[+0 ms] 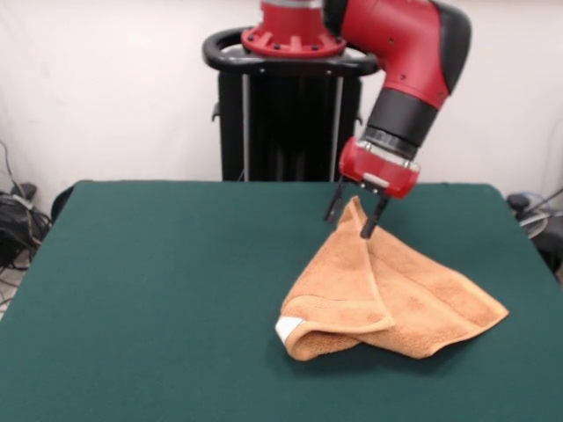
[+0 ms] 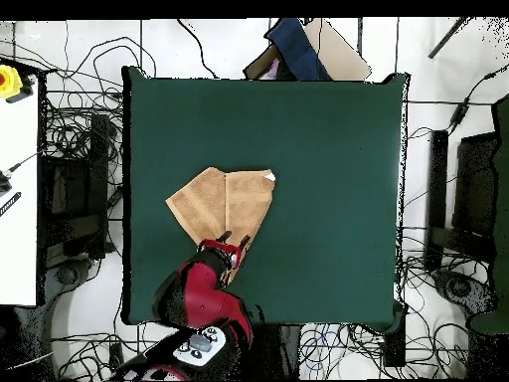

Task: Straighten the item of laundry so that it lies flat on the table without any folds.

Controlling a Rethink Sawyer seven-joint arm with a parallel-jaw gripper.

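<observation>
The item of laundry [image 1: 396,299], an orange-tan towel, lies folded on the right half of the green table [image 1: 158,290]. One corner is pulled up into a peak, and its white tag [image 1: 288,329] shows at the near left fold. My gripper [image 1: 354,215] is over that peak, its fingers on either side of it, open around the raised cloth. In the overhead view the towel [image 2: 224,204] sits left of the table's [image 2: 328,179] centre, folded along a middle crease, with the gripper [image 2: 227,244] at its lower edge.
The towel's right corner reaches close to the table's right edge [image 1: 528,255] in the front view. Cables [image 2: 70,99] and equipment surround the table on the floor. A white side table [image 2: 20,199] stands at the overhead view's left.
</observation>
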